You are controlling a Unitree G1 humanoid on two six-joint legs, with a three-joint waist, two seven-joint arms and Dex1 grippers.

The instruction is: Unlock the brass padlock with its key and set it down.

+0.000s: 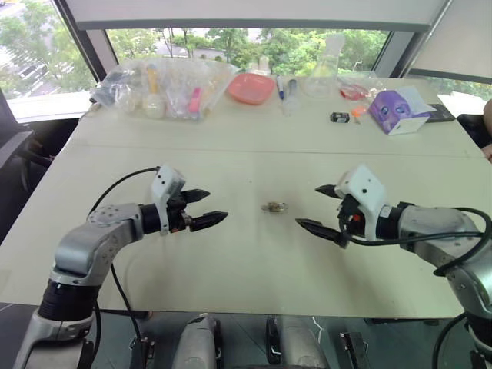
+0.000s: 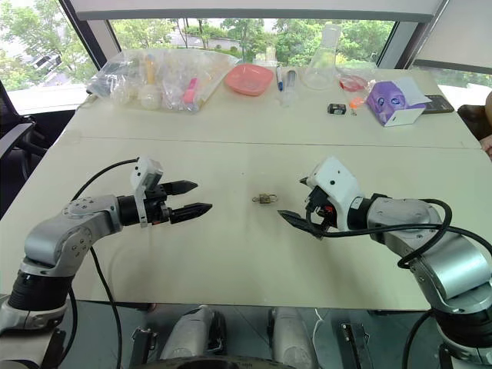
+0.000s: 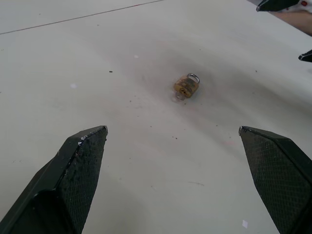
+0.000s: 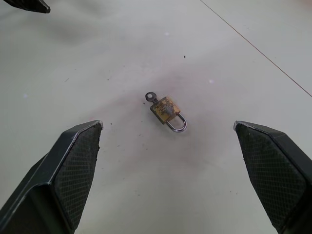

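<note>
The left gripper hovers over the near part of the table, fingers spread wide and holding nothing. The brass padlock lies flat on the table between both grippers, key inserted in its base, touching neither. The right gripper is likewise spread and empty.

A pale tabletop of two panels, joined by a seam, spans the room's foreground. Behind its far edge, large windows with dark frames admit daylight and show green trees. A roller blind covers the right-hand pane.
</note>
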